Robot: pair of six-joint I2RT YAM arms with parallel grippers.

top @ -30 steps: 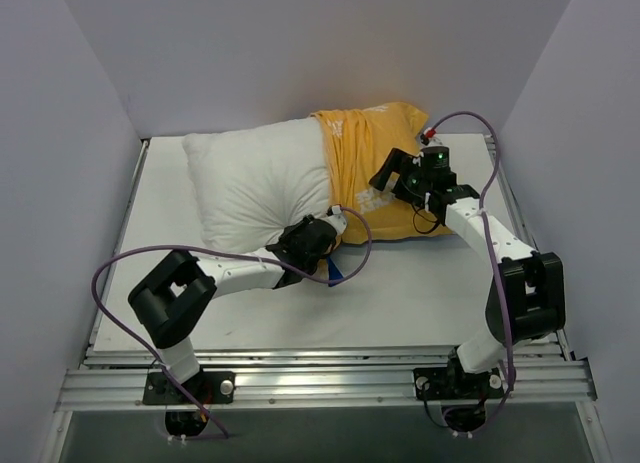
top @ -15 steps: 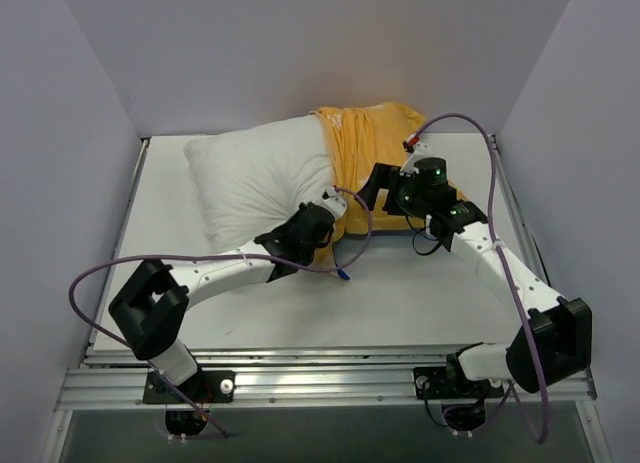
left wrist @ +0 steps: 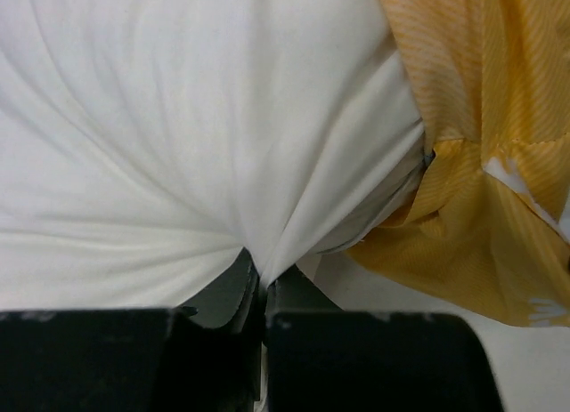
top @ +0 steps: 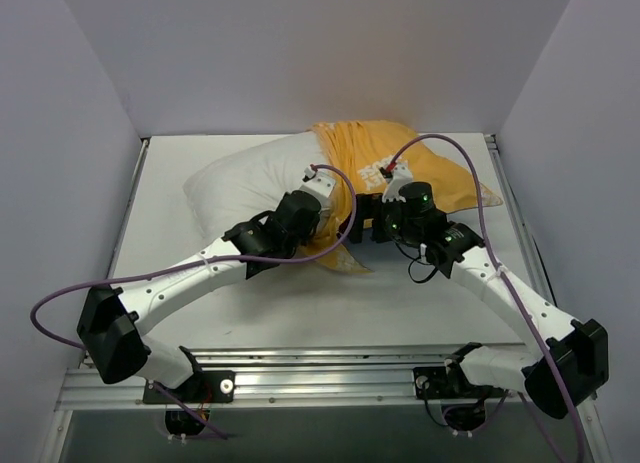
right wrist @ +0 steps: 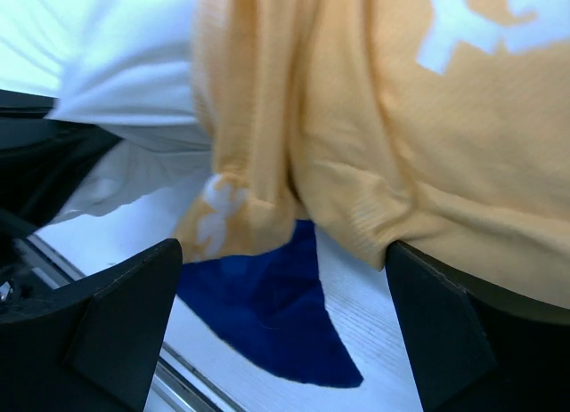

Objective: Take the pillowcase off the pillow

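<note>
- The pillow [top: 245,178] lay across the far half of the bench [top: 340,313], with its bare white end toward the left.
- The pillowcase [top: 440,173] covered only the pillow's right end. Its orange-yellow face with white lettering was up, and it was bunched in folds where it met the bare white fabric.
- A loose flap of the pillowcase hung down above the bench near the middle, just in front of the pillow.
- The left pincer [left wrist: 260,292] was clenched on a pinch of the white pillow. In the left wrist view the cloth gathered into radiating creases that ran into the closed jaws.
- That grip sat on the pillow's near edge, just beside the pillowcase's open hem.
- The right pincer [right wrist: 283,261] was released, with its jaws spread wide. A thick fold of orange pillowcase hung between them and touched the finger on the right of that view.
- Below that fold, the right wrist view showed the pillowcase's blue face hanging above the bench.
- From above, the two pincers were near each other at the seam between pillow and pillowcase, the left on the white side and the right on the orange.
</note>
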